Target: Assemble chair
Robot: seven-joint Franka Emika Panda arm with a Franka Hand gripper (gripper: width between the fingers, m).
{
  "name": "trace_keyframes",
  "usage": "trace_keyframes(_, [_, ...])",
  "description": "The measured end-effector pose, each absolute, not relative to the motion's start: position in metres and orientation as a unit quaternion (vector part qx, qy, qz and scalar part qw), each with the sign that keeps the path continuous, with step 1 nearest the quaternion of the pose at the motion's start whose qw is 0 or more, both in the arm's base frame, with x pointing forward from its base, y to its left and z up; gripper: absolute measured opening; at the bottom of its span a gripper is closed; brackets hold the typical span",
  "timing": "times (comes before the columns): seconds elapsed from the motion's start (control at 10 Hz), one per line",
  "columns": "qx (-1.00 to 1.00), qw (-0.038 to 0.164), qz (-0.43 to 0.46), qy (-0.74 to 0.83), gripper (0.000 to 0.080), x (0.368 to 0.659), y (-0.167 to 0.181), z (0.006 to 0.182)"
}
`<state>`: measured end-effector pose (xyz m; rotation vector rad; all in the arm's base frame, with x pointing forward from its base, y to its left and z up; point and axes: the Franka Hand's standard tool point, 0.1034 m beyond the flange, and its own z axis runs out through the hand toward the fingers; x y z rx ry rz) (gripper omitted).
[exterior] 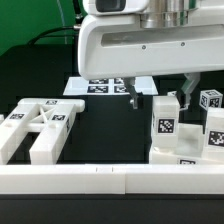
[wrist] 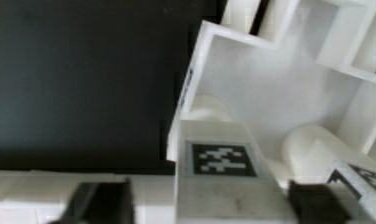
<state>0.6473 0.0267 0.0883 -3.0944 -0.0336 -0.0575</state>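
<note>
A white tagged block of the chair (exterior: 163,125) stands upright on another white chair part, towards the exterior view's right. My gripper (exterior: 162,98) hangs over its top with one dark finger (exterior: 133,98) on each side. The wrist view shows the block's tagged top (wrist: 217,160) between the fingers (wrist: 100,200), with a clear gap only on the left side, so the gripper (wrist: 208,205) is open around it and not gripping it. A slotted white frame part (exterior: 35,125) lies flat at the exterior view's left.
More tagged white chair parts (exterior: 212,120) stand close beside the block on the exterior view's right. A long white rail (exterior: 100,180) runs along the front of the table. The marker board (exterior: 105,87) lies at the back, behind the gripper.
</note>
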Motion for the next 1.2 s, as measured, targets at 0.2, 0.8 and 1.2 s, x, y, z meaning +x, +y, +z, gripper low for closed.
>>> trace_keyframes(0.2, [-1.0, 0.024, -0.019, -0.005, 0.0289, 0.647, 0.027, 0.088])
trace_keyframes(0.8, [-0.976, 0.038, -0.013, 0.214, 0.0291, 0.648, 0.033, 0.088])
trace_keyframes(1.2, [-0.914, 0.053, -0.003, 0.402, 0.0291, 0.648, 0.04, 0.088])
